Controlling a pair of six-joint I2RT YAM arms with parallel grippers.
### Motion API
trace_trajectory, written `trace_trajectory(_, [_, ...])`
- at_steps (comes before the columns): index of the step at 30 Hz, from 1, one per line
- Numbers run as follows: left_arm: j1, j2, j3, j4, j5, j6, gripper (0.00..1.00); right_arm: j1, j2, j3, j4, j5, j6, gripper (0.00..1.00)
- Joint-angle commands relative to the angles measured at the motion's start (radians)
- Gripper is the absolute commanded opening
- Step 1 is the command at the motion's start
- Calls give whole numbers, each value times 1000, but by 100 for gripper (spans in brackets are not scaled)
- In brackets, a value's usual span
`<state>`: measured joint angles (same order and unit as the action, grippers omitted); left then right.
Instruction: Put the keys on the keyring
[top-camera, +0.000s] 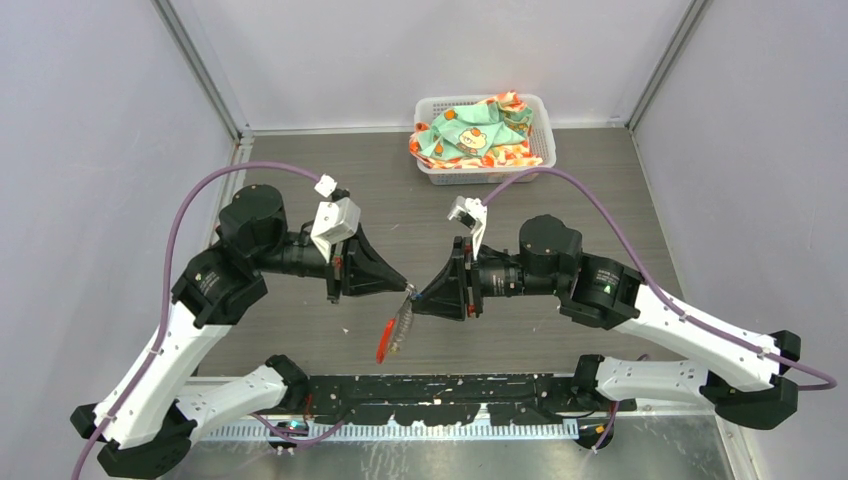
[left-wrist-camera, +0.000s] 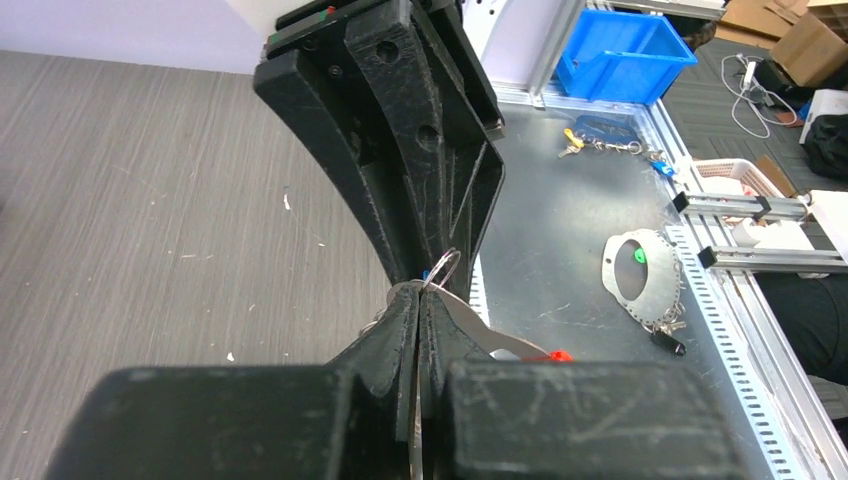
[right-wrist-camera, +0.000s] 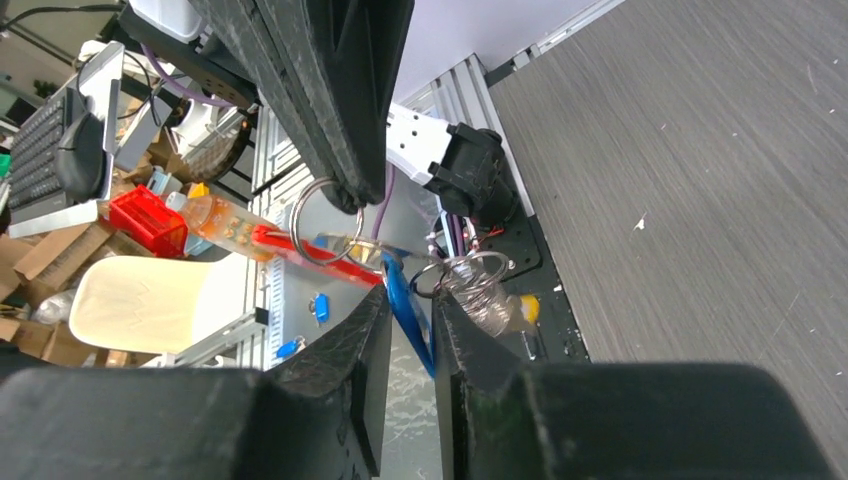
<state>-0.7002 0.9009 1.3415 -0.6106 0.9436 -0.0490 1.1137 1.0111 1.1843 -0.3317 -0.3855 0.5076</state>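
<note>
Scene: two arms meet tip to tip above the wood-grain table (top-camera: 600, 200), near its front edge.
Left gripper: the left gripper (top-camera: 404, 288) has its fingers pressed together on the thin wire of the keyring (right-wrist-camera: 322, 222); the right wrist view shows the grey ring caught at its tip.
Right gripper: the right gripper (top-camera: 419, 297) pinches the blue-tagged key (right-wrist-camera: 400, 290) between its pads, just beside the ring.
Keyring: held in the air between both tips. Its chain-like bunch (right-wrist-camera: 480, 295) and red tag (top-camera: 383, 342) hang below toward the near edge.
Yellow tag: a yellow tag (right-wrist-camera: 528, 308) shows beside the bunch; whether it is on the ring cannot be told.
Background: a white basket (top-camera: 480, 172) holding a patterned cloth (top-camera: 475, 135) stands at the far edge, well apart.
</note>
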Motion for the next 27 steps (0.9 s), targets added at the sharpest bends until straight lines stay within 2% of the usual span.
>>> trace_trajectory(1, [-1, -13, 3, 57, -22, 1, 0, 4, -36, -13, 53, 0, 27, 24])
trace_trajectory(5, [-1, -14, -1, 44, -28, 19, 0, 4, -32, -3, 33, -8, 24, 18])
trace_trajectory(12, [-1, -25, -34, -20, -57, 121, 0, 4, -37, 95, -114, 8, -29, 19])
trace_trajectory(27, [-1, -32, -45, -14, -39, 109, 0, 4, 1, 177, -174, 33, -74, 15])
